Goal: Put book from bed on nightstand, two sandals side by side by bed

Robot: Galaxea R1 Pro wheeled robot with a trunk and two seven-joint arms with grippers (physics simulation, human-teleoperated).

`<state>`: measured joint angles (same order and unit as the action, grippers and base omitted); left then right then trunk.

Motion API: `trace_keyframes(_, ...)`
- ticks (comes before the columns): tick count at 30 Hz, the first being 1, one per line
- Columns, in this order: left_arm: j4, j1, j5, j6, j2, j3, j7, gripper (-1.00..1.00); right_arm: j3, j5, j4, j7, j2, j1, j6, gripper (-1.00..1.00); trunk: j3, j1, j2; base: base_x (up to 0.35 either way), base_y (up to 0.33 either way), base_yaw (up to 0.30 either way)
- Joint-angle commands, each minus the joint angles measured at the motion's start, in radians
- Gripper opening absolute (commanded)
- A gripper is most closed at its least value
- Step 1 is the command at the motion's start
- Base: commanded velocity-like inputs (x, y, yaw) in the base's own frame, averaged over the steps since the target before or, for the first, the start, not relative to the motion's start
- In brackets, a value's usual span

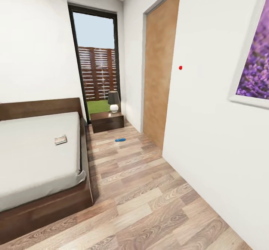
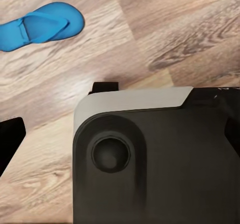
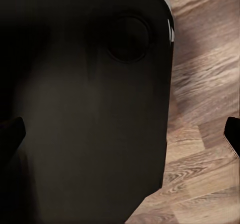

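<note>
Bedroom entry: nothing placed yet.
Book (image 1: 60, 139) lies on bed (image 1: 33, 156) at my 10 o'clock; one sandal (image 1: 120, 140) on floor at 12, nightstand (image 1: 107, 121) beyond. Gripper states: I cannot tell.

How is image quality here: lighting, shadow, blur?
Head view: even, bright daylight, sharp; soft shadow beside the bed. Left wrist view: the blue sandal is crisp, floor sheen mild. Right wrist view: the robot's dark body is underlit, almost featureless.
</note>
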<state>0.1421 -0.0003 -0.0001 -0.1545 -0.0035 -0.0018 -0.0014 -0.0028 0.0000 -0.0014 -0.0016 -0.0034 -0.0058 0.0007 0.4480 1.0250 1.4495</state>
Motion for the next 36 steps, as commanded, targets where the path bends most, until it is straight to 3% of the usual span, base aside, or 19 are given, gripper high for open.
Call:
trace_keyframes(1, 0.001, 0.000, -0.001, -0.002, 0.000, 0.000, 0.000, 1.00, 0.000, 0.000, 0.000, -0.001, 0.000, 0.000, 0.000, 1.00, 0.001, 0.000, 0.000, 0.000, 0.000, 0.268)
trace_keyframes(36, 0.005, 0.000, -0.003, -0.004, -0.001, 0.000, 0.000, 1.00, -0.002, -0.002, 0.000, 0.000, -0.002, 0.000, 0.001, 1.00, 0.001, 0.000, 0.000, 0.000, 0.000, 0.270)
